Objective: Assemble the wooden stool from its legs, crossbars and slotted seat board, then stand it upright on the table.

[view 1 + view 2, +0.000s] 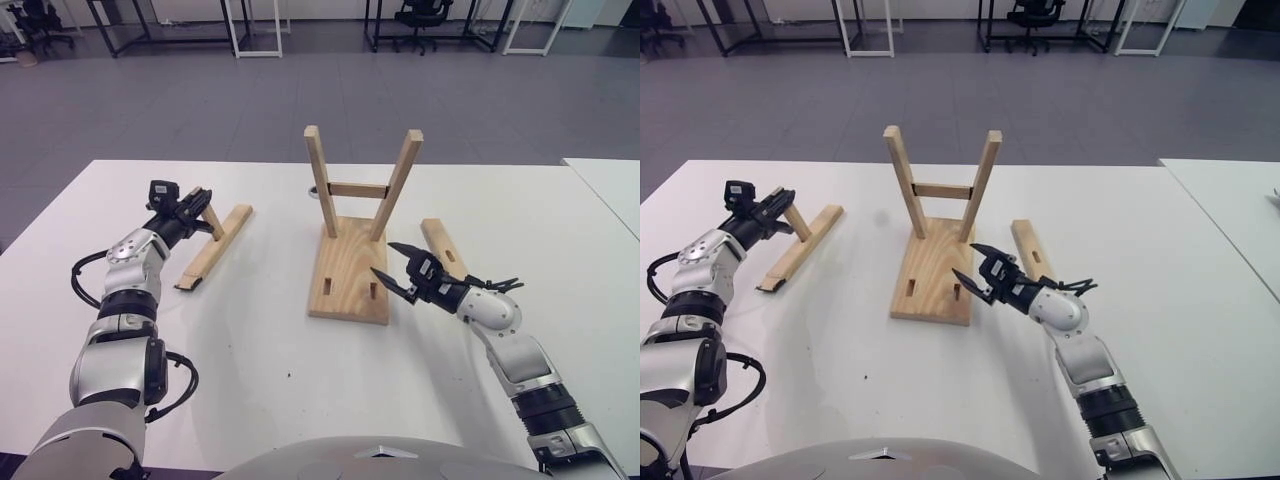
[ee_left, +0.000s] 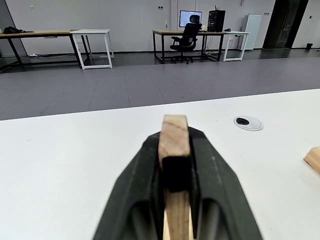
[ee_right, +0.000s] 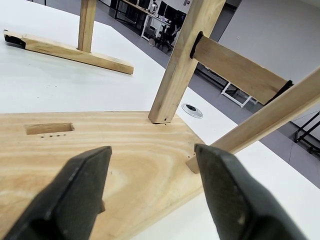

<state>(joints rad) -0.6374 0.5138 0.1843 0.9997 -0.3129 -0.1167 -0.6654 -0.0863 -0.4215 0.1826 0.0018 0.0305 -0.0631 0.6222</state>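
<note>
Stool seat board (image 1: pixel 350 275) – where did it lie?
– Flat in the middle of the white table (image 1: pixel 300 380). Two legs stood up from its far end, the left upright leg (image 1: pixel 320 180) and the right upright leg (image 1: pixel 395 185), spreading apart toward their tops. A crossbar (image 1: pixel 358 190) joined them. The two slots (image 1: pixel 329 285) at the board's near end were bare.
– And the grippers?
– The left gripper (image 1: pixel 203 202) was out at the table's left side. Its jaws were clamped on a short crossbar (image 2: pixel 174 145) that stuck up from a loose leg (image 1: pixel 215 245) lying there. The right gripper (image 1: pixel 382 258) hovered at the board's near right corner, jaws wide apart and holding nothing.
– Anything else?
– A fourth leg (image 1: pixel 440 245) lay flat just right of the board, beyond the right gripper.
</note>
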